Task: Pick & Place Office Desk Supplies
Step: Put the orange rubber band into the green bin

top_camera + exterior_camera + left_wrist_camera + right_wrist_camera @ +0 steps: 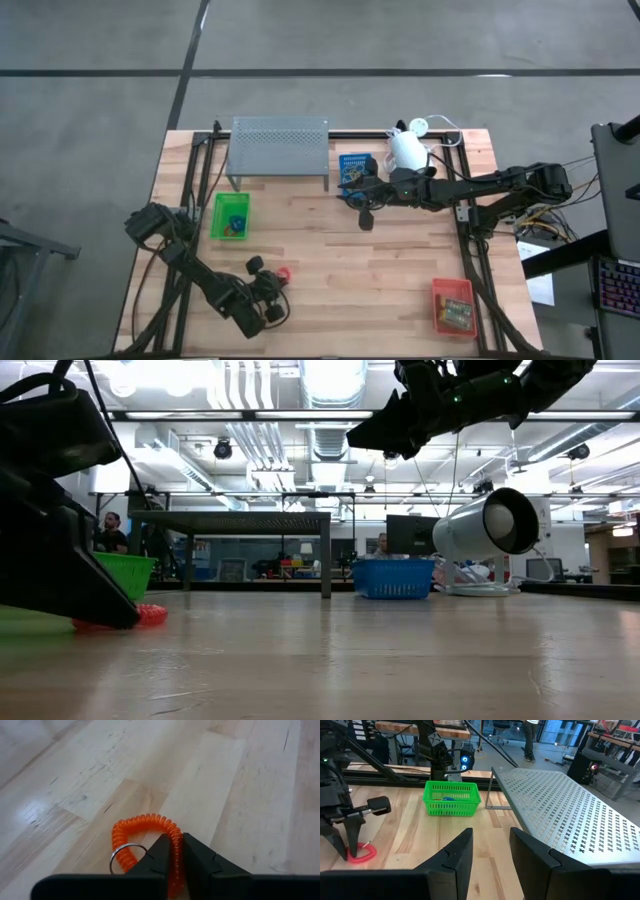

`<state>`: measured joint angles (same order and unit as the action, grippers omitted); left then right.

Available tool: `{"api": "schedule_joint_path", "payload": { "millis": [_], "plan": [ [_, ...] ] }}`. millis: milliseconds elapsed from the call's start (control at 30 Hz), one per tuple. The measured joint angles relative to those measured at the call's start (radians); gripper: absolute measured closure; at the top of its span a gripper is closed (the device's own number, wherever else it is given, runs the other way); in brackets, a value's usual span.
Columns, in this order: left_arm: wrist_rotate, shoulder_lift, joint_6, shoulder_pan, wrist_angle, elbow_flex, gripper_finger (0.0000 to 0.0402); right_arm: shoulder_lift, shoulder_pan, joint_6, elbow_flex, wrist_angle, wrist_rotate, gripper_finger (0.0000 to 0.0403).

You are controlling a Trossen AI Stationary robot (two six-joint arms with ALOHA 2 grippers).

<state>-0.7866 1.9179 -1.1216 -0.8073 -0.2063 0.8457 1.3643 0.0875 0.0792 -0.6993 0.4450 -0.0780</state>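
High view: on the pale wood-plank surface (330,250), three plastic trays: green (231,216), blue (354,168), red-orange (453,305).

Left wrist view: the left end effector (177,851) pinches a red coiled loop (150,840), near-left of the surface.

Right wrist view: the right end effector (491,851) hovers, fingers parted, empty.

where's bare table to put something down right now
Widest bare patch: the middle boards, between the red coil in the left tool and the red tray. The near edge below them is bare too. Crowded: the back row, with shelf, blue tray, lamp and right tool, and around the green tray.
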Motion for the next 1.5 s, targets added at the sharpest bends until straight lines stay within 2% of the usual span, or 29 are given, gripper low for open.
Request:
{"api": "schedule_joint_path", "payload": {
  "millis": [200,867,1233,1500],
  "plan": [
    [0.020,-0.065,0.045,-0.001,-0.036,-0.007,0.0363,0.000,0.000,0.000,0.000,0.000,0.000,0.0275],
    [-0.057,-0.232,0.032,0.001,-0.158,-0.002,0.0363,0.000,0.000,0.000,0.000,0.000,0.000,0.0275],
    [-0.088,-0.431,-0.177,0.028,-0.371,0.000,0.0363,0.000,0.000,0.000,0.000,0.000,0.000,0.0275],
    [-0.067,-0.543,-0.395,0.032,-0.637,0.007,0.0363,0.000,0.000,0.000,0.000,0.000,0.000,0.0275]
  ]
}}
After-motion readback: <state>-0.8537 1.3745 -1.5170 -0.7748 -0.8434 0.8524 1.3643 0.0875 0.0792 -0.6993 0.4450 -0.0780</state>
